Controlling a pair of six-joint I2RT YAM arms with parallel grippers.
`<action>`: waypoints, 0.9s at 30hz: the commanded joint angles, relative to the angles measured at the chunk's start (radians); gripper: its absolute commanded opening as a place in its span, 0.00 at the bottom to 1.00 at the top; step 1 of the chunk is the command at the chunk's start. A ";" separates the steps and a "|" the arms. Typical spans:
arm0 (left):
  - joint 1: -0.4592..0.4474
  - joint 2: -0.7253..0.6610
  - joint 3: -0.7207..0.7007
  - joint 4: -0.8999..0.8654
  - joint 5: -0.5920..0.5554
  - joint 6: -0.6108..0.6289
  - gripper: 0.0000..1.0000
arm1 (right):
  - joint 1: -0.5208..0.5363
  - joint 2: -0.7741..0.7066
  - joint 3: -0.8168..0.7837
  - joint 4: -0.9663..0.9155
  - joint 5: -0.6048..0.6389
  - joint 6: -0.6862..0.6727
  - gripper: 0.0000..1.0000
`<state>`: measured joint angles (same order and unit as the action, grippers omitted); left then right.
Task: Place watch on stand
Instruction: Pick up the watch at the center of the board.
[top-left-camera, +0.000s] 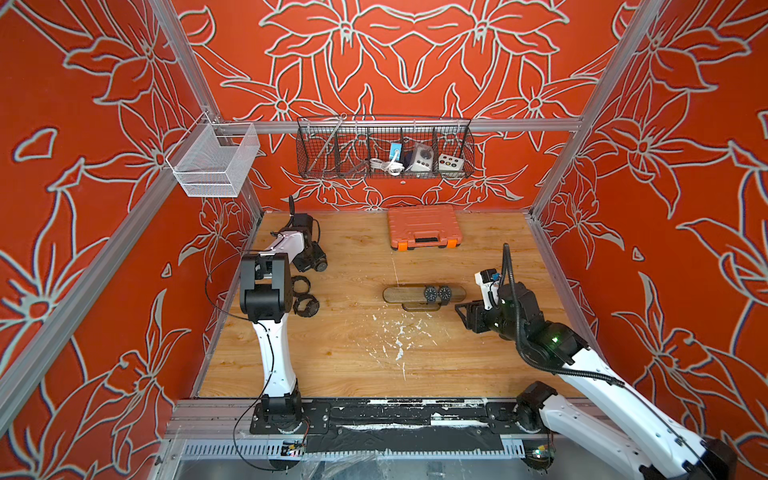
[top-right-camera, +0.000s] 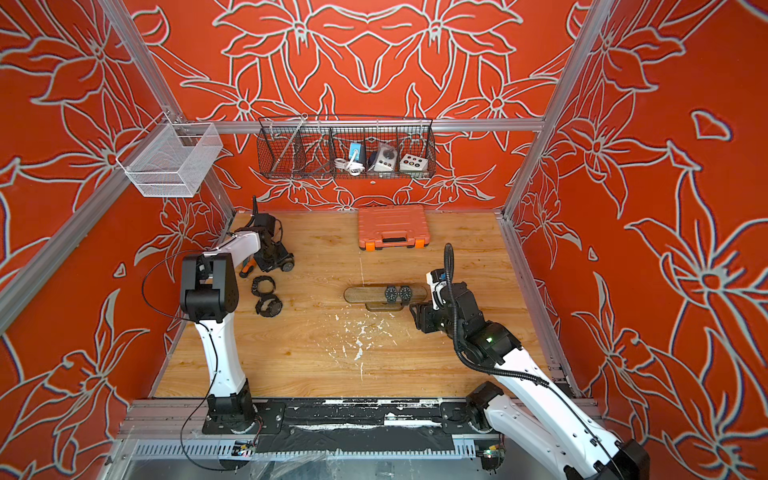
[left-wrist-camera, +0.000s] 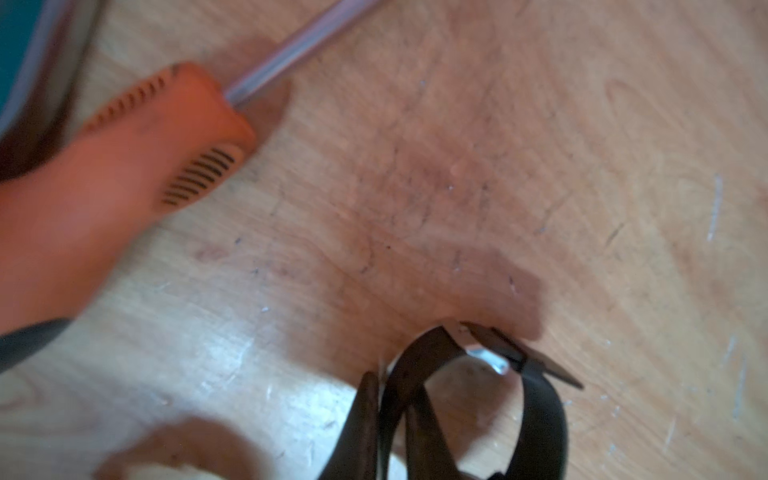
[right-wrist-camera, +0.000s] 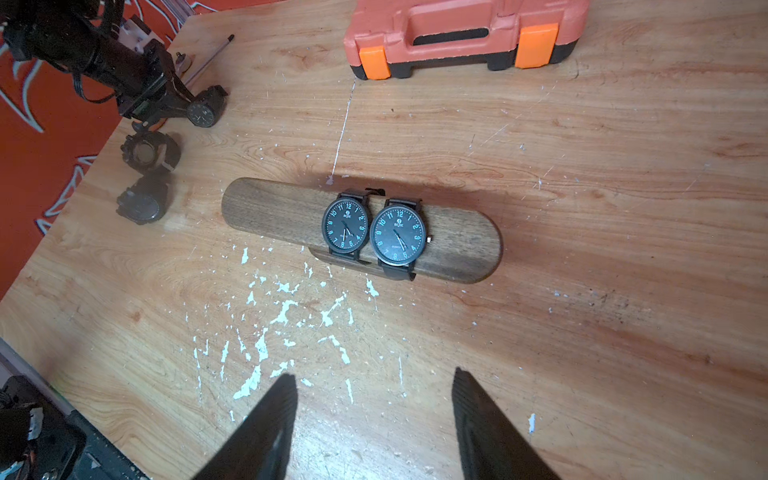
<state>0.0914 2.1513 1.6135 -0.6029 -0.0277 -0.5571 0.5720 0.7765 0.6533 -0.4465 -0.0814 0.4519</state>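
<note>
My left gripper (left-wrist-camera: 390, 399) is shut on the black strap of a watch (left-wrist-camera: 540, 415) at the table's far left. The right wrist view shows that watch (right-wrist-camera: 203, 110), with its dark dial, in the left gripper's fingers. The stand (top-left-camera: 405, 294), a dark-brown wooden bar, lies mid-table and carries two dark-faced watches (right-wrist-camera: 345, 222) (right-wrist-camera: 399, 237) side by side. My right gripper (right-wrist-camera: 374, 386) is open and empty, hovering just right of the stand (top-right-camera: 365, 294). In both top views the left gripper (top-left-camera: 316, 259) sits low by the left wall.
Two more black watches (top-left-camera: 300, 284) (top-left-camera: 306, 305) lie near the left arm. An orange-handled screwdriver (left-wrist-camera: 124, 166) lies beside the held watch. An orange tool case (top-left-camera: 424, 227) stands at the back. Wire baskets (top-left-camera: 384, 149) (top-left-camera: 216, 160) hang on the frame.
</note>
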 joint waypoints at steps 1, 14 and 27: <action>-0.017 -0.039 -0.041 0.034 0.026 -0.006 0.06 | -0.001 -0.013 0.015 -0.007 -0.011 0.016 0.62; -0.202 -0.429 -0.458 0.426 0.205 -0.116 0.00 | 0.001 -0.017 0.035 0.031 -0.079 0.117 0.62; -0.575 -0.810 -0.678 0.640 0.207 -0.076 0.00 | 0.010 -0.024 0.074 0.154 -0.173 0.303 0.62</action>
<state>-0.4263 1.3876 0.9695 -0.0521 0.1852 -0.6479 0.5728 0.7639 0.6914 -0.3645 -0.2188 0.6777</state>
